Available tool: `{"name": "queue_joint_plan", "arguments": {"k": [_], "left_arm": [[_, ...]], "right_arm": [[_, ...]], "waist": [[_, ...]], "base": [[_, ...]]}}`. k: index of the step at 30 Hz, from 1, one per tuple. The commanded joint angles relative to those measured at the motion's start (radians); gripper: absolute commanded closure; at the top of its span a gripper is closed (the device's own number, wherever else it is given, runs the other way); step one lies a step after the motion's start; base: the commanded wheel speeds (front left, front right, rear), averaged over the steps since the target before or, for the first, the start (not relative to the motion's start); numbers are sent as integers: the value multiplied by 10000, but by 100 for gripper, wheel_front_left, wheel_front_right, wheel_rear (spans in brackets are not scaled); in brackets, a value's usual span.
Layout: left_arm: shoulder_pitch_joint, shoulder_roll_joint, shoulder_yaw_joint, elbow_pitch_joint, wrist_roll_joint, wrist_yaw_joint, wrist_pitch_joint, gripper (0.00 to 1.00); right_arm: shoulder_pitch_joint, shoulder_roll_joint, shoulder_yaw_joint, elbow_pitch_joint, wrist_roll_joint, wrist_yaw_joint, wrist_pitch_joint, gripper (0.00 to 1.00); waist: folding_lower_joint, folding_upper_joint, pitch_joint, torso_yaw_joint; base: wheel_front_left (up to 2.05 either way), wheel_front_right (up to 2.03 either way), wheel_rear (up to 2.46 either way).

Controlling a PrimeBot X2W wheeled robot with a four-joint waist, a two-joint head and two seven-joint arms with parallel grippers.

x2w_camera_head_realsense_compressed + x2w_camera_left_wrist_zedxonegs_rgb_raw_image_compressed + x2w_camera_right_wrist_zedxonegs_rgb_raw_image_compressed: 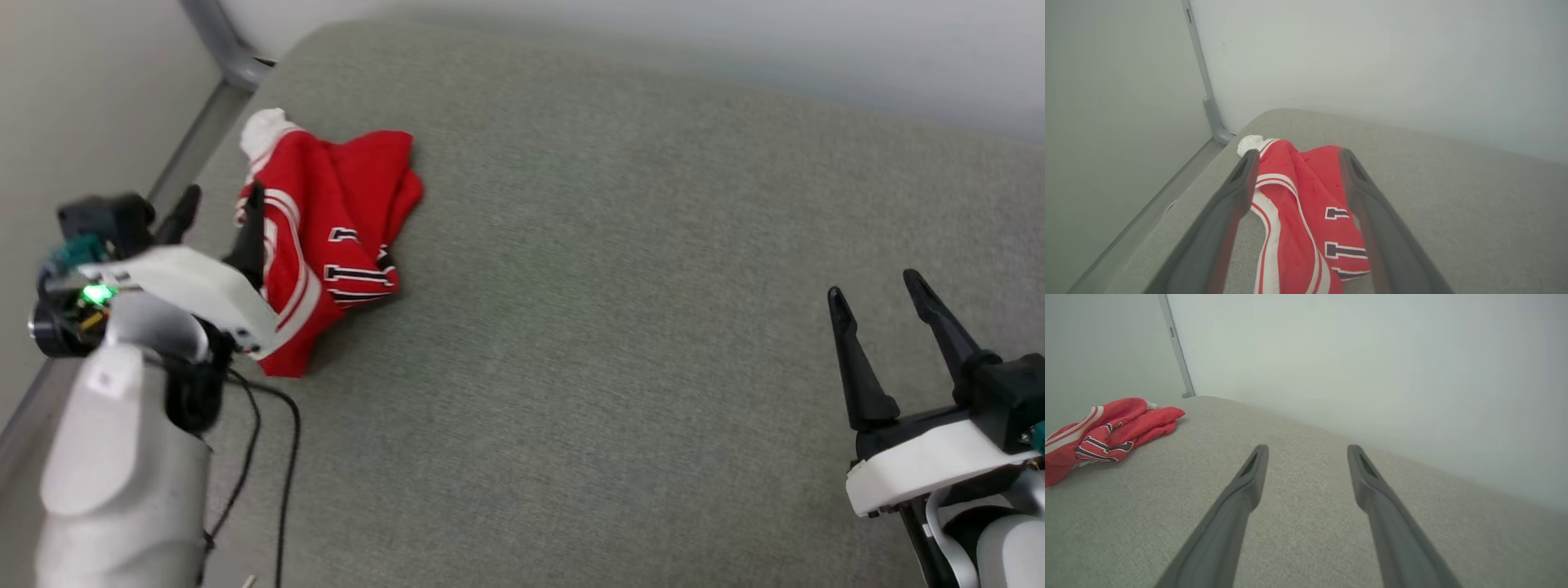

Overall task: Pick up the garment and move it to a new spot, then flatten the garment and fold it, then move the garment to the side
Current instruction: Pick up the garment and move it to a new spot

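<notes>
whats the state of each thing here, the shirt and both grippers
red jersey T-shirt with white sleeves and striped trim: crumpled in a heap on the grey fabric surface, not flattened, not folded, not held
left gripper with two dark fingers: open, poised at the shirt, one finger on each side of it in its wrist view, not closed on it
right gripper: open, holding nothing, over bare surface well away from the shirt
</notes>
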Motion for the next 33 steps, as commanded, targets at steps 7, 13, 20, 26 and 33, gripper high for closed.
{"name": "queue_joint_plan", "arguments": {"k": [7,13,20,26,33], "left_arm": [[-1792,1726,-1021,1283,-1867,-8,3228,0],[-2368,2333,-1420,2128,-2742,-10,5075,0],[-2694,2556,-1595,3341,-3340,-11,6542,0],[-2498,2147,-1727,4541,-3689,116,7743,0],[-2614,2151,-1975,4661,-3459,90,6891,100]], "right_arm": [[-412,-120,43,-146,45,-5,-61,0],[-647,-157,113,-213,67,-7,-75,0],[-990,-196,172,-283,99,-7,-97,0],[-1163,-209,99,-293,101,-7,-99,0],[-1220,-117,-5,-255,182,-5,-176,0]], "waist": [[-3,0,1059,-967],[-3,0,1572,-1235],[-3,0,2288,-1503],[-3,0,2631,-1599],[-3,0,2470,-1581]], "base": [[0,0,0],[0,0,0],[0,0,0],[0,0,0],[0,0,0]]}}
